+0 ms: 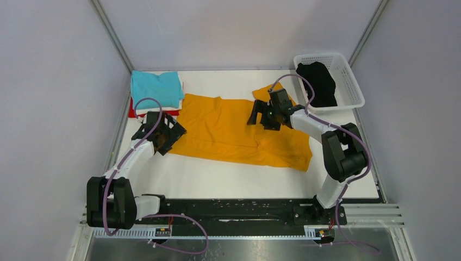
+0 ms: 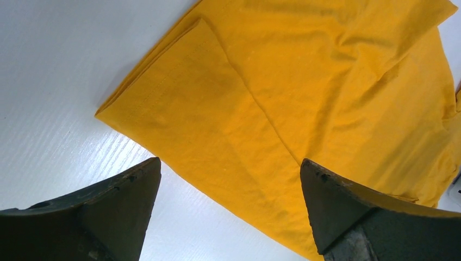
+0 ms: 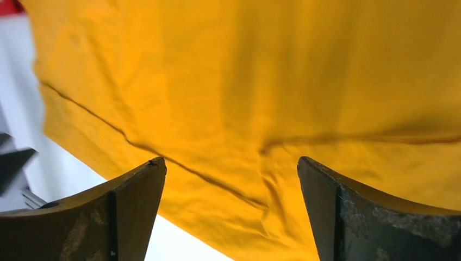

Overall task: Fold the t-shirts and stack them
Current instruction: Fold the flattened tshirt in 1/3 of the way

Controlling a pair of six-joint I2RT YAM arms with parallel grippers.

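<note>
Mustard-orange t-shirt point(image 1: 228, 133) spread beneath right claw point(image 3: 231, 160), its edge below left claw point(image 2: 229, 163)

T-shirt point(image 1: 228, 133) between stack point(image 1: 156, 91) and basket point(image 1: 349, 82)

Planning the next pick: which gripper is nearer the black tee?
Right. The right gripper is over the orange tee, just left of the black tee; the left gripper is at the orange tee's opposite end.
</note>
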